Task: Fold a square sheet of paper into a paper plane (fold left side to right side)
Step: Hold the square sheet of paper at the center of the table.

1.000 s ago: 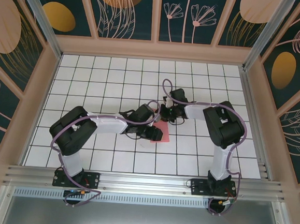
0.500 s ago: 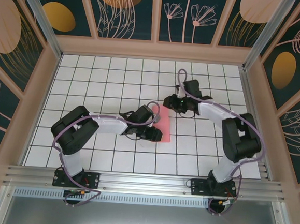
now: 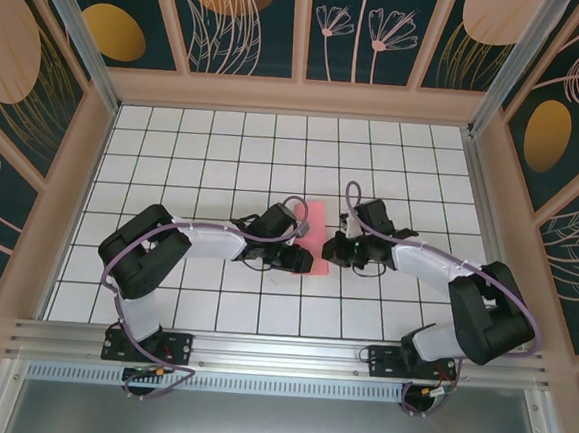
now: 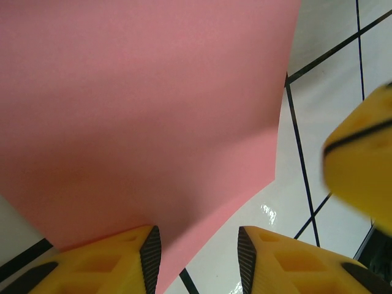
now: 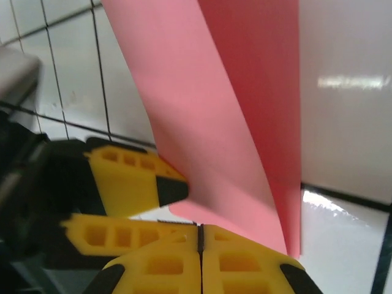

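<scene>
The square sheet of paper point(image 3: 316, 224) lies folded over as a narrow pink strip on the white grid table. In the right wrist view the paper point(image 5: 208, 122) shows two layers, the upper one bowing up off the lower. My left gripper point(image 3: 297, 249) sits at the strip's near left edge. Its jaws point(image 4: 199, 251) are open, one pad over the paper point(image 4: 141, 110) and the other over bare tile. My right gripper point(image 3: 330, 248) is just right of the strip's near end, shut point(image 5: 199, 236) with nothing between the fingers, close to the left gripper's fingers point(image 5: 131, 184).
The table point(image 3: 204, 150) is walled on three sides by patterned panels. A metal rail point(image 3: 278, 356) runs along the near edge by the arm bases. The right gripper's yellow finger point(image 4: 361, 159) shows at the right of the left wrist view.
The right gripper left the strip's far end, lifted back, then swung round to the strip's near right side and stands shut. The left arm stayed put.
</scene>
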Controlling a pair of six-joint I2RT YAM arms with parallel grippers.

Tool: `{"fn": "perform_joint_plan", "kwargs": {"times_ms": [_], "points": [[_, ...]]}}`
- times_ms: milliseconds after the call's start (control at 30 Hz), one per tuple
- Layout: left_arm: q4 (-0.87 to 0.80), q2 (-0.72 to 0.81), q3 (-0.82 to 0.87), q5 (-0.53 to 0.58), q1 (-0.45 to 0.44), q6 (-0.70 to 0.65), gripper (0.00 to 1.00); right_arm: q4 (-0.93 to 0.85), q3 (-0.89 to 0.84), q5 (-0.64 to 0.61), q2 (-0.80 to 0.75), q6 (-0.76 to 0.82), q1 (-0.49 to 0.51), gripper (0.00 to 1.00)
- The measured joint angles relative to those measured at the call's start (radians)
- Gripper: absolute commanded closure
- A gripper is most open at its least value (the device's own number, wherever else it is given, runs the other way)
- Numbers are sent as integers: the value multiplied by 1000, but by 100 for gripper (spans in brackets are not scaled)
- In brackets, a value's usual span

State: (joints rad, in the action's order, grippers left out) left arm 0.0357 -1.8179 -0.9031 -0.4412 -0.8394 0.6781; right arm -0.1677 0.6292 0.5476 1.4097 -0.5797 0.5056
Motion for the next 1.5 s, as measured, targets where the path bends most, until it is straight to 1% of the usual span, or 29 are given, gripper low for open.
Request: {"fn": "perform_joint_plan", "kwargs": {"times_ms": [100, 200, 400, 467, 533, 800, 933, 1100, 1233, 1400, 1500], "points": [[2, 0, 0, 0, 0, 2, 58, 12, -25, -1, 12, -21, 3, 93], [5, 0, 0, 0, 0, 8, 58, 35, -23, -10, 60, -27, 5, 93], [5, 0, -6, 0, 0, 16, 56, 33, 3, -58, 137, -22, 5, 93], [5, 0, -15, 0, 2, 20, 53, 33, 16, -66, 149, -21, 7, 93], [5, 0, -27, 0, 6, 24, 52, 31, 21, -69, 155, -17, 7, 93], [-2, -6, -117, 2, 64, 23, 53, 18, 30, -78, 159, 5, 9, 94], [-5, -47, -169, 16, 84, 14, 53, 9, 36, -84, 161, 6, 12, 94], [-22, -92, -185, 39, 94, 2, 53, -2, 45, -88, 164, 18, 13, 93], [-40, -113, -187, 56, 102, -5, 53, -2, 45, -87, 164, 24, 13, 91], [-48, -113, -203, 58, 107, -16, 53, 2, 45, -92, 161, 24, 13, 82], [-48, -113, -211, 62, 107, -20, 53, -6, 58, -112, 148, 29, 13, 80]]}}
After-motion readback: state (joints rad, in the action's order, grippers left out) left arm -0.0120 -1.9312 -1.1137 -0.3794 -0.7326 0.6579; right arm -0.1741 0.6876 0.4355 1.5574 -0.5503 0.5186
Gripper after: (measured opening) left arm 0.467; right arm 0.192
